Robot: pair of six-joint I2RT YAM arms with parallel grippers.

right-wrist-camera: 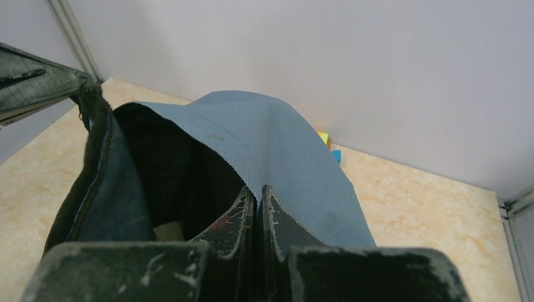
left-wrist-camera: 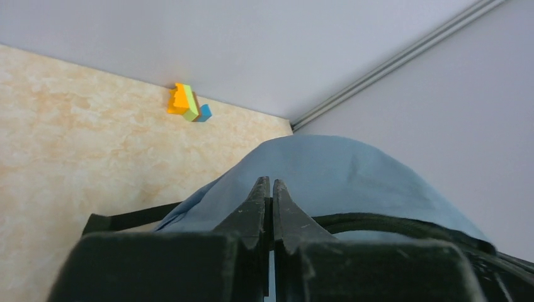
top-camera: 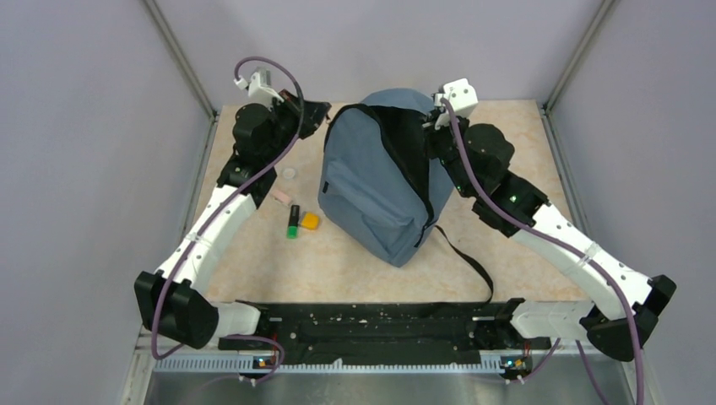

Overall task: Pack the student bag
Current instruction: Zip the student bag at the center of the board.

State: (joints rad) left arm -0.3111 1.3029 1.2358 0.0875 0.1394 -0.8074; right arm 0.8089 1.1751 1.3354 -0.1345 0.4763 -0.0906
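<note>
The student bag (top-camera: 371, 190), a grey-blue backpack, lies in the middle of the table with its black-rimmed mouth pulled open toward the back wall. My left gripper (top-camera: 323, 113) is shut on the left rim of that mouth. In the left wrist view its tips (left-wrist-camera: 271, 182) meet over the black zipper edge and blue cloth (left-wrist-camera: 340, 170). My right gripper (top-camera: 436, 123) is shut on the right side of the opening. In the right wrist view it (right-wrist-camera: 259, 190) pinches the blue flap (right-wrist-camera: 277, 145) beside the dark interior (right-wrist-camera: 170, 182), where a pale item (right-wrist-camera: 167, 231) shows.
Left of the bag lie a green-and-black marker (top-camera: 292, 222), a small orange piece (top-camera: 310, 221), a pink eraser (top-camera: 281, 197) and a small white disc (top-camera: 290, 173). A black strap (top-camera: 469, 261) trails toward the front. Coloured blocks (left-wrist-camera: 187, 104) sit against the back wall.
</note>
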